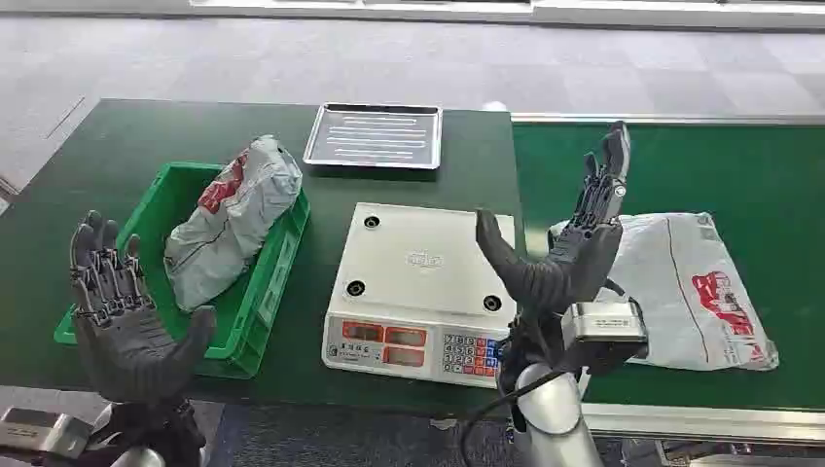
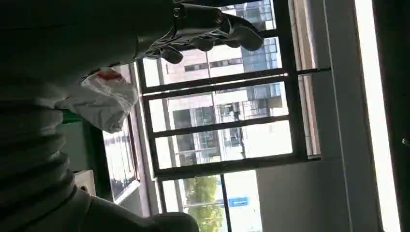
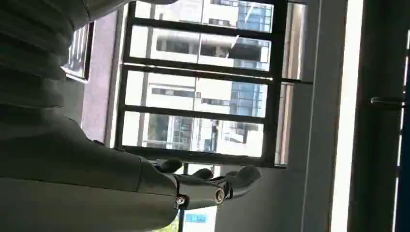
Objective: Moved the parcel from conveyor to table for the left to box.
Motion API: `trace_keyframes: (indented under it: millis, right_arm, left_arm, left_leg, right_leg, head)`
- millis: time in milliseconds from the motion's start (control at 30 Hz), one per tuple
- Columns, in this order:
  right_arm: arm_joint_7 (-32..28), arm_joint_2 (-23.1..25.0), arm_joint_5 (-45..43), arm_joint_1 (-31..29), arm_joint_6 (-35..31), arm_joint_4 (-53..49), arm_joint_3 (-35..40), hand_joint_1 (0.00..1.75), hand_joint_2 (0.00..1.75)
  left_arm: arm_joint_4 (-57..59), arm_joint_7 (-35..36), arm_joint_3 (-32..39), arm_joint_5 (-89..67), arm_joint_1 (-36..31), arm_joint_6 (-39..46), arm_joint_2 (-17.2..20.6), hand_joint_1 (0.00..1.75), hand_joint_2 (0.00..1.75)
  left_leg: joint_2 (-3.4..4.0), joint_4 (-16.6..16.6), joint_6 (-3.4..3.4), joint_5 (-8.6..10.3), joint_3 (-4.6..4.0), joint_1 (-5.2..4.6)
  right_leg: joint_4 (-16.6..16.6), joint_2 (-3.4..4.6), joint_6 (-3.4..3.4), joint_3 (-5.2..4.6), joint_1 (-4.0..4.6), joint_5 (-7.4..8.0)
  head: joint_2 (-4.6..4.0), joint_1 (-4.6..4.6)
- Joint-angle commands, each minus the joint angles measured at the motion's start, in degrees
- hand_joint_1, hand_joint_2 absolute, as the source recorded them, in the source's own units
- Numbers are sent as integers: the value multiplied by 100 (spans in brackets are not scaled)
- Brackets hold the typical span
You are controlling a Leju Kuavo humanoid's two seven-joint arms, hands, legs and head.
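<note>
Right hand (image 1: 569, 248) is up in front of me with nothing in it, fingers spread wide and pointing away, thumb sticking out toward the scale. It's hovering over the seam between table and conveyor, just at the near-left corner of the parcel (image 1: 686, 287). That parcel is a grey poly bag with red print, lying flat on the green conveyor (image 1: 759, 175), not touched by anything as far as I can see.

Left hand (image 1: 122, 311) is the same deal: palm up, fingers apart, holding nothing, floating at the near-left corner of the box (image 1: 263, 306). That's the green bin on the left side of the table (image 1: 107, 146), and it already has a second grey bag (image 1: 233, 219) stuffed in it, leaning across the bin and poking above the rim.

Between the bin and the conveyor sits the white scale (image 1: 418, 292), keypad and displays facing me. Behind it there's a metal tray (image 1: 375, 136), lying flat near the far edge of the table.
</note>
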Motion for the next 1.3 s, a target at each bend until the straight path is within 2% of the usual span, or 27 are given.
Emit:
trace_keyframes:
  millis: [33, 67, 100, 133, 200, 300, 333, 367, 400, 533, 700, 800, 1167, 1233, 1300]
  right_arm:
    - [3226, -138, 5724, -776, -383, 1217, -1214, 0, 175]
    - [3647, -302, 6144, -1040, -250, 1589, -1482, 0, 175]
    - [4200, -659, 6359, -1308, 34, 1954, -1476, 0, 175]
    - [5276, -1436, 6359, -1750, 195, 2572, -1033, 0, 175]
    - [5770, -1899, 6359, -2332, 496, 3608, -1038, 0, 175]
    - [5978, -2240, 6359, -3087, 476, 5028, -972, 0, 175]
    - [6120, -2312, 6359, -3425, 714, 5636, -914, 0, 175]
    - [5941, -2318, 6359, -3729, 601, 6217, -1081, 0, 175]
    - [6003, -2376, 6359, -4007, 753, 6732, -965, 0, 175]
    - [5979, -2443, 6359, -4523, 930, 7462, -786, 0, 175]
    - [5983, -2383, 6350, -4599, 1117, 7641, -791, 0, 175]
    - [5335, -2197, 5878, -4734, 1780, 7902, -1319, 0, 175]
    - [5345, -2177, 5886, -4746, 1787, 7899, -1312, 0, 175]
    - [4753, -2097, 5406, -4779, 2268, 7978, -1683, 0, 175]
    - [4031, -2101, 4960, -4916, 3250, 8220, -1929, 0, 175]
  left_arm:
    - [136, 66, 78, -10, -60, 49, 94, 0, 175]
    - [88, 73, 104, -18, -28, 65, 91, 0, 175]
    - [36, 71, 129, 2, 18, 68, 95, 0, 175]
    - [-28, 66, 169, 32, 89, 77, 94, 0, 175]
    - [-114, 35, 197, 65, 227, 61, 95, 0, 175]
    - [-111, -29, 190, 108, 244, 65, 129, 0, 175]
    - [-103, -45, 188, 127, 221, 82, 145, 0, 175]
    - [-87, -58, 186, 156, 171, 95, 162, 0, 175]
    - [-72, -58, 185, 175, 111, 104, 163, 0, 175]
    - [-104, -51, 188, 187, 74, 147, 171, 0, 175]
    - [-132, -50, 201, 203, 106, 155, 186, 0, 175]
    - [-94, -68, 194, 235, 94, 149, 243, 0, 175]
    - [-92, -70, 198, 237, 89, 147, 247, 0, 175]
    - [-47, -82, 211, 260, 69, 124, 261, 0, 175]
    - [77, -112, 224, 293, -9, 44, 307, 0, 175]
  left_leg:
    - [0, -20, 5, 1, 33, 1]
    - [0, -15, 6, 3, 26, 3]
    - [4, -8, 4, 1, 19, 2]
    - [5, -15, 7, 3, 30, 3]
    - [20, -18, 11, 5, 37, 4]
    - [13, -22, 21, 13, 38, -3]
    - [7, -6, 23, 10, 25, -3]
    - [10, -7, 29, 15, 28, -3]
    - [-1, 0, 30, 16, 18, -9]
    - [-23, 8, 33, 19, 8, -15]
    - [-34, 4, 32, 18, 11, -14]
    - [-32, 3, 30, 17, 13, -15]
    - [-29, 2, 30, 17, 7, -14]
    - [-27, -2, 30, 17, 13, -15]
    - [-28, -2, 29, 18, 12, -15]
  right_leg:
    - [-22, 0, -2, 34, 3, 2]
    - [-22, 0, 1, 30, 4, 6]
    - [-13, 4, 1, 22, 2, 4]
    - [-24, 5, 2, 33, 4, 9]
    - [-34, 20, 6, 37, 5, 19]
    - [-38, 10, 12, 49, -3, 24]
    - [-19, 4, 16, 35, -10, 20]
    - [-22, 6, 20, 38, -15, 26]
    - [-11, -3, 28, 30, -25, 27]
    - [-3, -16, 37, 22, -33, 28]
    - [-7, -24, 35, 27, -28, 25]
    - [-6, -22, 32, 27, -26, 22]
    - [-5, -18, 34, 18, -26, 21]
    - [-9, -17, 32, 23, -28, 21]
    - [-8, -18, 32, 22, -28, 22]
  head:
    - [0, 0]
    - [0, 0]
    - [0, 0]
    - [0, 0]
    - [0, 0]
    - [0, 0]
    - [0, 0]
    - [0, 0]
    - [0, 0]
    - [0, 0]
    - [0, 0]
    - [0, 0]
    - [0, 0]
    - [0, 0]
    - [0, 0]
